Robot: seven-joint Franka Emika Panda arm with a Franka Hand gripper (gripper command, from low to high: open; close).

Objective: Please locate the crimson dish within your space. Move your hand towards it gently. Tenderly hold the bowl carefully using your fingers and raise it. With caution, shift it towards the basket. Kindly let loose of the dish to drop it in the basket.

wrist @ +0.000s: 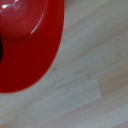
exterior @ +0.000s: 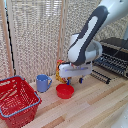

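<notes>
The crimson dish (exterior: 65,91) is a small round red bowl that sits upright on the wooden table. It fills much of the wrist view (wrist: 25,45), very close. My hand (exterior: 75,80) hangs just above the bowl's far edge, toward the exterior view's right. Its two dark fingers are apart and hold nothing. The basket (exterior: 18,99), red mesh with a blue-grey rim, stands at the exterior view's lower left, well apart from the bowl. It looks empty.
A blue mug (exterior: 43,82) stands between basket and bowl. A yellow-orange object (exterior: 60,75) sits behind the bowl, partly hidden by my hand. A black wire rack (exterior: 113,62) is at the exterior view's right. A slatted screen (exterior: 35,35) backs the table.
</notes>
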